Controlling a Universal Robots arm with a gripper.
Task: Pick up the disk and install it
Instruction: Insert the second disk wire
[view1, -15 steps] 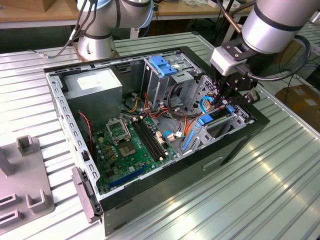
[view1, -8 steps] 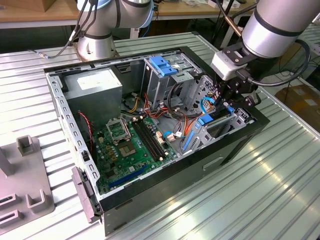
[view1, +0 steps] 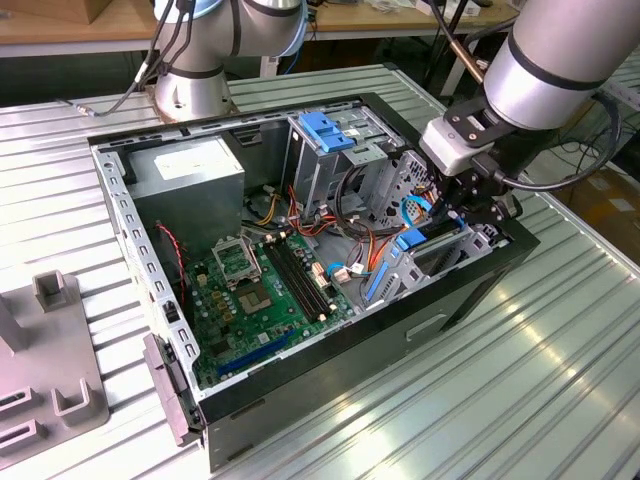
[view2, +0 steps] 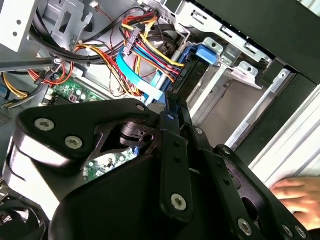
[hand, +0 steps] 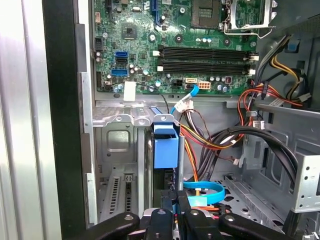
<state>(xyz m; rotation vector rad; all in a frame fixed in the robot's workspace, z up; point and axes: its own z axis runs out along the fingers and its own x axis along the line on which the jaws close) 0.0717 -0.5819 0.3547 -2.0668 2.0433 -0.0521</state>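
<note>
The disk (view1: 412, 241) stands on edge in the drive bay at the corner of the open computer case (view1: 470, 300), on the exterior view's right. Its blue rail and end tab (hand: 165, 145) face up, and its dark body (view2: 186, 82) sits between the metal bay walls. My gripper (view1: 458, 215) hangs right over that bay. The black fingers (hand: 168, 210) lie close together, almost shut, with their tips (view2: 172, 97) at the disk's near end. They seem to pinch something.
Bundled orange, red and black cables (hand: 210, 135) and a blue flat cable (hand: 205, 187) crowd the bay's side. The motherboard (view1: 265, 285), a grey power-supply box (view1: 190, 170) and a blue-topped drive cage (view1: 325, 130) lie in the case. A hand (view2: 295, 195) rests on the table outside the case.
</note>
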